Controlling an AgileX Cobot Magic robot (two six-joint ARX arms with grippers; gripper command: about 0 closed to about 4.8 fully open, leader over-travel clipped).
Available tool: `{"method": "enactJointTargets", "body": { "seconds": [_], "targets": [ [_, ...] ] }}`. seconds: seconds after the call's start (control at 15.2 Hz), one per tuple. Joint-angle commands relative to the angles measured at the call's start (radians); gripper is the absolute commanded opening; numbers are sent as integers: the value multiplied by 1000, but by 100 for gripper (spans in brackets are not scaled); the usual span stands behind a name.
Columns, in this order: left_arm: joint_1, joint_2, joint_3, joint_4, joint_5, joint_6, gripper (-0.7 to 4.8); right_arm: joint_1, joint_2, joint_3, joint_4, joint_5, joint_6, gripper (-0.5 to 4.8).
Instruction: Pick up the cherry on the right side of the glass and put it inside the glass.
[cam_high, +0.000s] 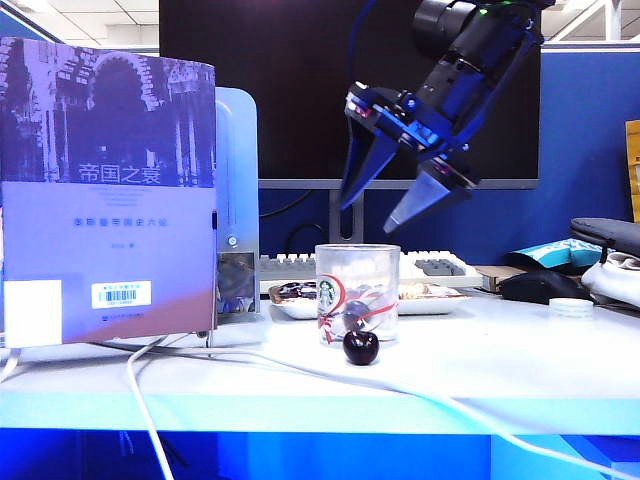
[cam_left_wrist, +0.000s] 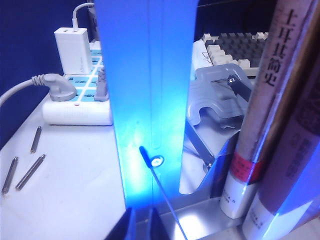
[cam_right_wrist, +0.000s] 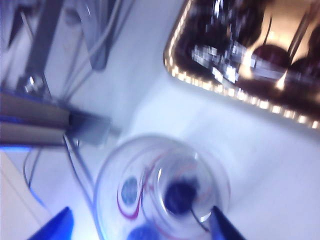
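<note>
In the exterior view, the right gripper hung above the glass, jaws spread and empty, clear of the rim; the cherry lay inside, apparently dropped. In the left wrist view, the left gripper's state could not be told. In the right wrist view, the cherry rested on the glass bottom between spread fingertips.

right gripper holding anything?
No: the right gripper hangs open and empty above the glass, with a cherry already inside.

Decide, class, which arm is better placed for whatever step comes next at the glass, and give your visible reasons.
Right. The right gripper hangs open above the glass, whose bottom holds a cherry. The left gripper sits behind a blue panel, away from the glass.
</note>
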Motion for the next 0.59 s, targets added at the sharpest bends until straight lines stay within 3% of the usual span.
{"method": "enactJointTargets", "body": {
  "seconds": [0.07,0.33,0.59],
  "targets": [
    [0,-3,0,-12,4,-3,53,1,-41,5,64,4,6,-14],
    [0,-3,0,-12,4,-3,53,1,-229,5,134,82,6,-1],
    [0,-3,0,-12,4,-3,53,1,-616,5,141,338,0,-1]
  ]
}}
